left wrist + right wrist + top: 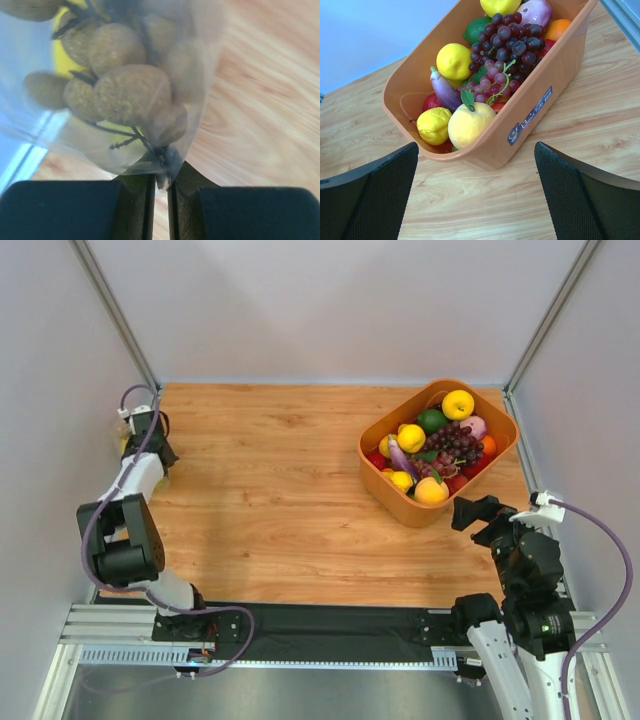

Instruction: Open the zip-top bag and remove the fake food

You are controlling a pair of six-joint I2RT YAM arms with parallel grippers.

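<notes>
At the wooden table's [280, 490] far left edge, the left gripper [160, 197], fingers nearly closed, pinches a fold of the crinkly clear plastic zip-top bag [197, 85] holding tan-brown plastic balls [125, 95]. Best to grip film alone, not fruit. The right gripper [475, 200] hangs wide open.

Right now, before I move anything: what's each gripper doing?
Left gripper: closed, pinching the edge of the crinkly clear plastic zip-top bag.
Right gripper: open, holding nothing, facing the orange plastic tub.
</notes>
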